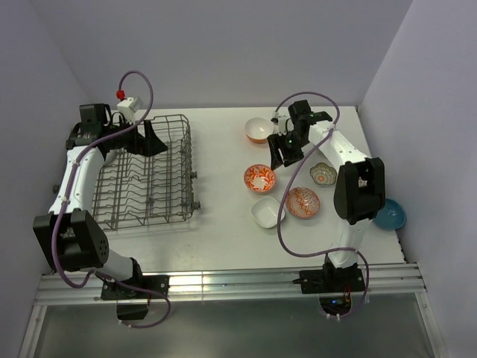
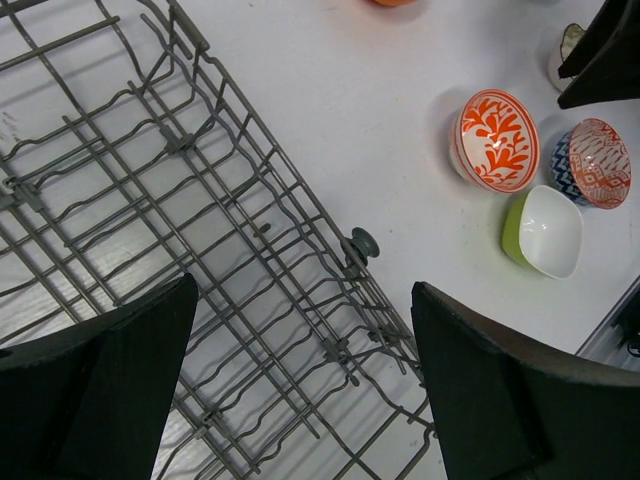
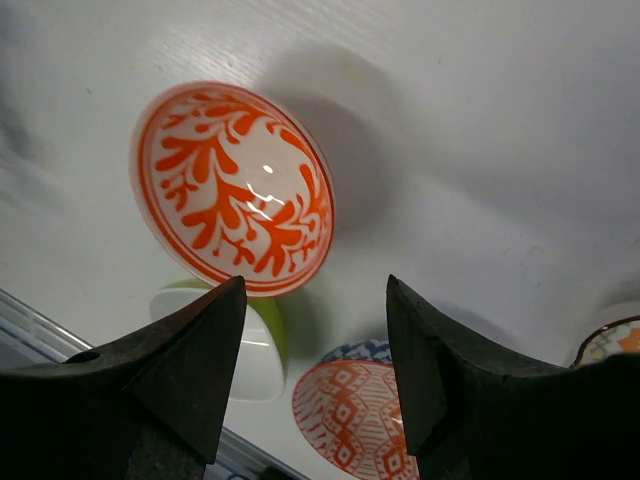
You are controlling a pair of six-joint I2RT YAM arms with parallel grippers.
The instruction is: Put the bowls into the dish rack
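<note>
Rack (image 1: pixel 153 179) sits on the left of the table (image 1: pixel 223 142), bowls (image 1: pixel 302 202) are all out on the right, apart from it. Left claw (image 2: pixel 300 390) hangs over the rack, jaws wide, holding nothing. Right claw (image 3: pixel 315 360) hovers by the coral bowl (image 3: pixel 230 190), jaws partly apart, also empty.

The left hand (image 1: pixel 153 139) hangs over the dish rack (image 1: pixel 149 195), the right hand (image 1: pixel 285 154) above the bowls (image 1: pixel 259 177).
</note>
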